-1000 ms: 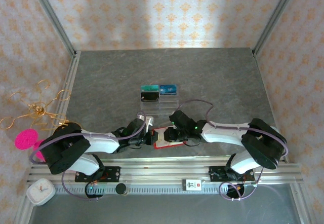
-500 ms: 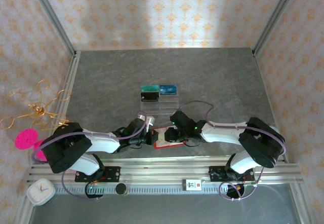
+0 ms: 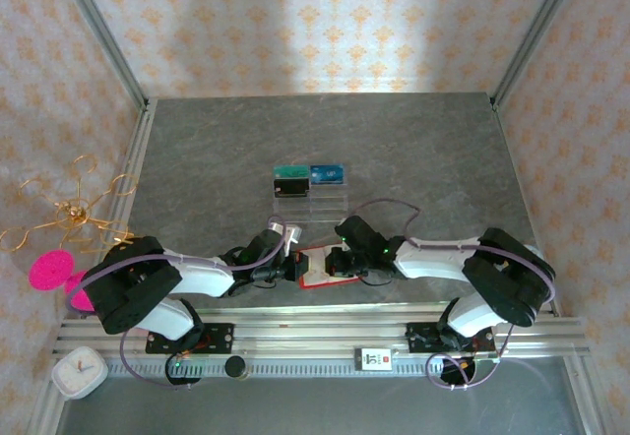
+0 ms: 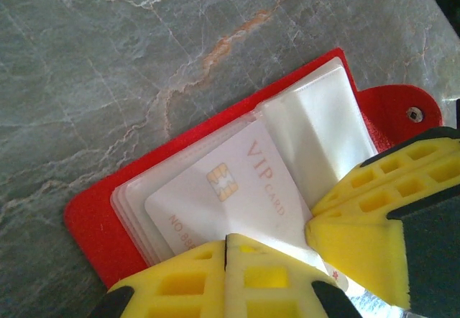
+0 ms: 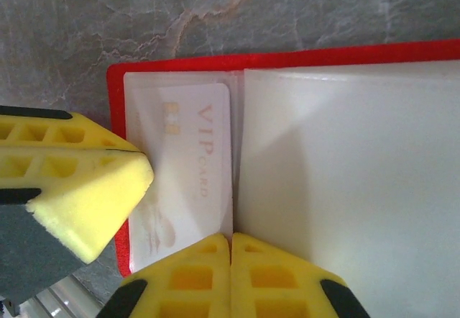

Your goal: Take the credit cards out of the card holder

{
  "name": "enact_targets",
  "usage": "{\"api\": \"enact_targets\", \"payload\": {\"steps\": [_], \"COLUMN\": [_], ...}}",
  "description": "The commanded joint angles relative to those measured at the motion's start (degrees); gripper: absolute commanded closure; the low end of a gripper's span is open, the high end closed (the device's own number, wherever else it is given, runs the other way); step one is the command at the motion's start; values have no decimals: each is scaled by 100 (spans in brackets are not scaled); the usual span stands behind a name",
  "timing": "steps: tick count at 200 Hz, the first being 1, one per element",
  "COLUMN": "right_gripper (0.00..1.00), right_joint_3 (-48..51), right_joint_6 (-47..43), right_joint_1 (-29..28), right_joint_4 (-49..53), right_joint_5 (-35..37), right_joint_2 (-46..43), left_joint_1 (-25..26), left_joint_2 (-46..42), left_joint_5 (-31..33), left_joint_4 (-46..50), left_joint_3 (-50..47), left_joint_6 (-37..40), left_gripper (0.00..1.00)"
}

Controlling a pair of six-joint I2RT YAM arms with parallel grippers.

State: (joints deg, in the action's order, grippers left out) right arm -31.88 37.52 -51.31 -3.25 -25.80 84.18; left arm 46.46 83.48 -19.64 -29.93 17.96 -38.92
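Card holder (image 3: 317,274) is lying open and flat, pale pockets facing up. A white credit card (image 4: 237,188) marked VIP is sitting inside one clear pocket of it. Left gripper (image 4: 226,242) is pressing at the holder's left edge, jaws fully together. Right gripper (image 5: 230,240) is bearing on the holder's pockets, jaws likewise together. Whether either is pinching a sleeve: cannot tell. Clear tray (image 3: 330,207) is standing just beyond the holder.

I look steeply down from above the near edge, while both wrist cameras closely share the card holder (image 4: 93,221)
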Motion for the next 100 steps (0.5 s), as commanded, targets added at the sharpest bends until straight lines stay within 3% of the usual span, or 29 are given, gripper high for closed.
{"api": "enact_targets", "payload": {"steps": [1,56,84,100], "right_gripper": [100,100,100,87], "right_joint_3": [298,632,658,441], "right_joint_6": [203,533,347,163], "right_joint_1": [-7,68,68,21], "right_joint_4": [452,873,351,337], "right_joint_5": [296,795,343,224], "right_joint_2": [-193,-872,-894,-895], "left_joint_1": [30,-35,-40,-39], "left_joint_2": [259,207,151,184], "left_joint_5": [3,-26,-40,18], "left_joint_4": [774,673,720,809], "left_joint_3": [-143,-192,-113,-72], "left_joint_6": [139,151,194,231], "left_gripper": [100,100,100,100]}}
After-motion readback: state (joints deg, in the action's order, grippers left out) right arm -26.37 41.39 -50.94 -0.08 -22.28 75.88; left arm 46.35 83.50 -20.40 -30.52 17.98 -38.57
